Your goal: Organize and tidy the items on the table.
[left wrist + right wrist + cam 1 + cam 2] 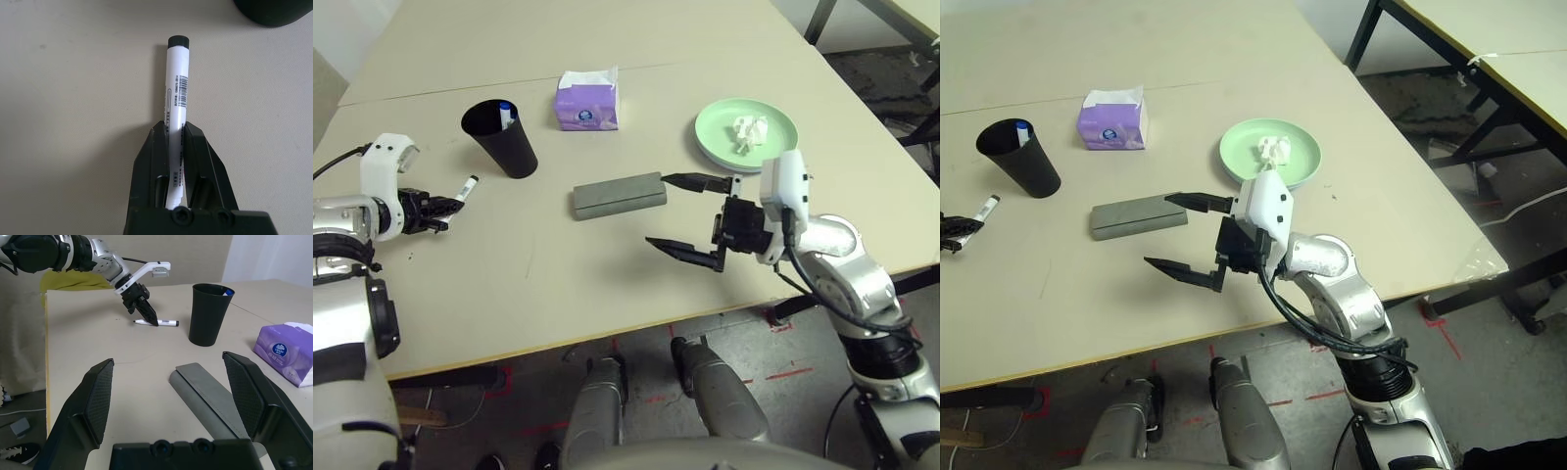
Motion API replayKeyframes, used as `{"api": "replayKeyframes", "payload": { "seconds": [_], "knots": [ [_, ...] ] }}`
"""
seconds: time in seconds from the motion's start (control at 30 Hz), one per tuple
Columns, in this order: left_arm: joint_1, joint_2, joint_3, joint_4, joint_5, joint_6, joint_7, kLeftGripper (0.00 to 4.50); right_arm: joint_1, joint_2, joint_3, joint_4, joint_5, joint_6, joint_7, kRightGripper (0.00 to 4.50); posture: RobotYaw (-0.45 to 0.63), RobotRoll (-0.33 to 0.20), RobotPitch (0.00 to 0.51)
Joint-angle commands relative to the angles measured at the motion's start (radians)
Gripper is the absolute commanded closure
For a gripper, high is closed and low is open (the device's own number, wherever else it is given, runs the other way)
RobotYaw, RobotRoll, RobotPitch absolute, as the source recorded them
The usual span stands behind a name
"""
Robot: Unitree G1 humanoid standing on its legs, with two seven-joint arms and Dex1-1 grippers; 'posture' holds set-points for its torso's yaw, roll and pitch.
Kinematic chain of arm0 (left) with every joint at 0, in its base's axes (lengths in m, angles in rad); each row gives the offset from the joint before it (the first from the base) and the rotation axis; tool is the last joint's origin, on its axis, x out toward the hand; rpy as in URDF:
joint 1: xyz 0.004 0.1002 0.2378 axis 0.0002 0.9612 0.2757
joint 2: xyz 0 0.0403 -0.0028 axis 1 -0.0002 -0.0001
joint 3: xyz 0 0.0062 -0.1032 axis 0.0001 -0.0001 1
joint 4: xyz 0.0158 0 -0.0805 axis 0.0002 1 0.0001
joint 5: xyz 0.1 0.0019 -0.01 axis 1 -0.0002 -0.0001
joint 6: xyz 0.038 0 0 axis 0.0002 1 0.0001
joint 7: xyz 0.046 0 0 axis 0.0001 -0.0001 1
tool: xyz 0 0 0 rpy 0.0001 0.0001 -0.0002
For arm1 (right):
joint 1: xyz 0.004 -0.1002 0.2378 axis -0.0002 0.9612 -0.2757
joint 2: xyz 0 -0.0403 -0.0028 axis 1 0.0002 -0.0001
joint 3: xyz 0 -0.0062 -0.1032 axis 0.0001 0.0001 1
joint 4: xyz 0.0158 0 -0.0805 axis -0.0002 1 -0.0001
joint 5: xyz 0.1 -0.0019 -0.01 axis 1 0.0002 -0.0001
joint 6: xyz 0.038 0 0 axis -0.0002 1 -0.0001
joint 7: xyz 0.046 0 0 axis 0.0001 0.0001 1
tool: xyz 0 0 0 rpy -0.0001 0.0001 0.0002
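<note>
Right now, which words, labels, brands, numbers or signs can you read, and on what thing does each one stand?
"vinda", in the blue oval on the purple tissue box; the other print on that box is too small to read.
On the black-capped marker: a barcode with a small code beside it, and more small lines, too small to read surely.

On the desk (607, 284) in front of you, count two markers, one black-capped (176, 98) and one blue-capped (506, 113), one black cup (499, 139), one purple tissue box (587, 103), one grey glasses case (620, 196), one crumpled white tissue (750, 132) and, beneath that tissue, one green plate (715, 122). You also have two pincers, left (176, 125) and right (656, 211).
</note>
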Motion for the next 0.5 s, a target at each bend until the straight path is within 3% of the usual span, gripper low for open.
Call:
{"api": "replayKeyframes", "payload": {
  "seconds": [0.03, 0.5],
  "knots": [
    [0.034, 0.010, -0.011, 0.033, 0.010, 0.021, -0.006, 4.21, -0.005, 0.000, 0.003, 0.005, 0.002, -0.014, 0.011, 0.00, -0.21, 0.000, 0.232],
    [-0.006, 0.066, 0.043, -0.029, -0.085, -0.088, -0.108, 4.21, 0.101, -0.042, -0.001, 0.078, -0.017, -0.051, 0.051, 0.00, -0.17, 0.000, 0.227]
  ]
}}
